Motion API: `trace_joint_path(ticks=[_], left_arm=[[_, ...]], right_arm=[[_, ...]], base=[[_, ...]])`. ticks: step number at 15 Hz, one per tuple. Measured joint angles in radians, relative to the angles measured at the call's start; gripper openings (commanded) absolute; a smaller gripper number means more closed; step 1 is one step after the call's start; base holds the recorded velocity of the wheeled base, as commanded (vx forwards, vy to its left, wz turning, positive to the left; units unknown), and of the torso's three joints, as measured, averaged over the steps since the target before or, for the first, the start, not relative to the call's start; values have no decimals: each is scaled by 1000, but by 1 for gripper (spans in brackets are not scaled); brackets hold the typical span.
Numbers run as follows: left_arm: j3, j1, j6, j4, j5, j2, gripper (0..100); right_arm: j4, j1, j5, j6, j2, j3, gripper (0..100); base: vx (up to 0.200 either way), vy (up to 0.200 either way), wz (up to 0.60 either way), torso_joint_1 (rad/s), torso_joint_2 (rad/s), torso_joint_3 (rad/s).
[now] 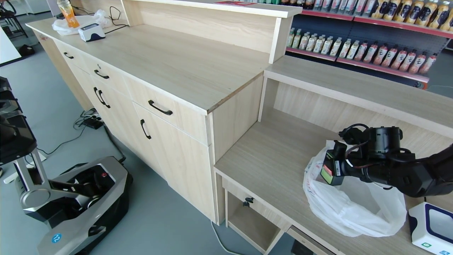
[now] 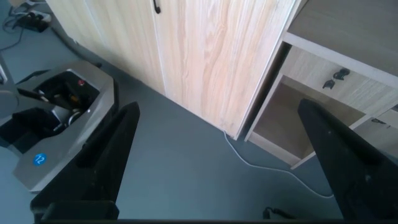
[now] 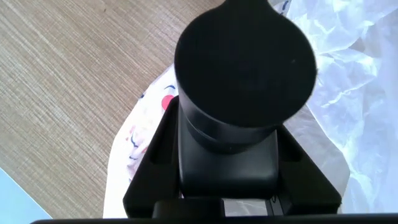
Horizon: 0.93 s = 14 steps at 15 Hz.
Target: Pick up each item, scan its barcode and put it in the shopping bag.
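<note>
A white plastic shopping bag (image 1: 354,209) lies open on the lower wooden desk (image 1: 269,159). My right gripper (image 1: 331,170) hangs just over the bag's mouth, shut on a dark bottle with a round black cap (image 3: 244,56). Black fingers (image 3: 149,168) flank the bottle on both sides, with the bag (image 3: 348,74) and desk (image 3: 62,81) below. A white barcode scanner (image 1: 431,226) with a dark window stands to the right of the bag. My left gripper (image 2: 217,162) is open high over the grey floor beside the cabinet, with nothing between its fingers (image 2: 106,155).
The tall counter (image 1: 170,60) carries a second scanner (image 1: 91,32), an orange bottle (image 1: 68,13) and a white bag (image 1: 70,24) at its far end. Shelves of bottles (image 1: 354,46) stand behind. Another robot base (image 1: 78,198) sits on the floor.
</note>
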Motion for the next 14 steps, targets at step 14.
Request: trace_joint_path(ticks=[14], left_arm=[[0, 0, 0, 0, 0, 0, 100]], right_arm=[[0, 13, 42, -9, 55, 4, 0]], base=[[0, 0, 0, 0, 0, 0]])
